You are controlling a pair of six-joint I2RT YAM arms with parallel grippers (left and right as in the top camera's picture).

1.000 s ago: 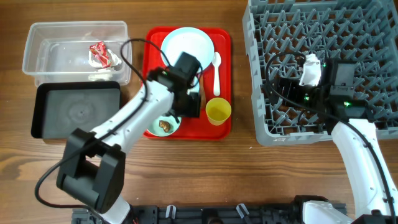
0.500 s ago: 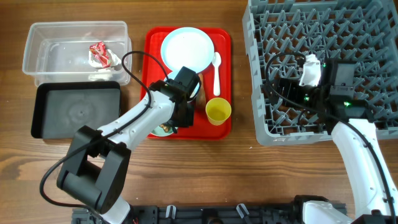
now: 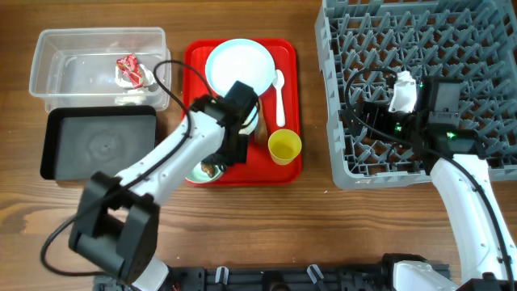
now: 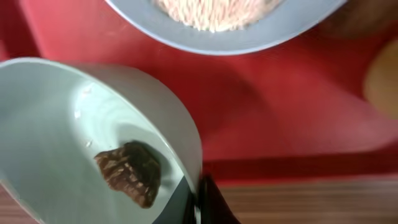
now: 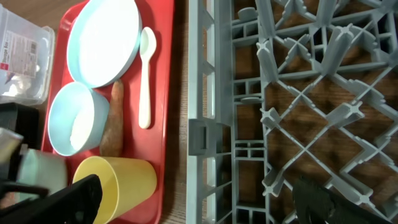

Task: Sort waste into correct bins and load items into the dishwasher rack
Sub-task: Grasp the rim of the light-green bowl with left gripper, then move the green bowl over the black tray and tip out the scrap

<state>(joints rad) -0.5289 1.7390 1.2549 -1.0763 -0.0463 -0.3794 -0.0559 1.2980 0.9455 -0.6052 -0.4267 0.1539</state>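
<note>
As the left gripper point(image 4: 199, 202) was clamped on the rim of the bowl point(image 4: 56, 118), the brown food lump point(image 4: 129, 172) inside just ahead of its fingertips, a level lift off the red tray point(image 4: 280, 118), tipping only over the black tub point(image 3: 97, 141) to its left, seemed wisest.

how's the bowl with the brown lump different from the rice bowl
The lump bowl holds one brown lump; the rice bowl holds white rice grains. The left gripper is shut on the lump bowl's rim; nothing grips the rice bowl. Both are round and pale blue-white.
</note>
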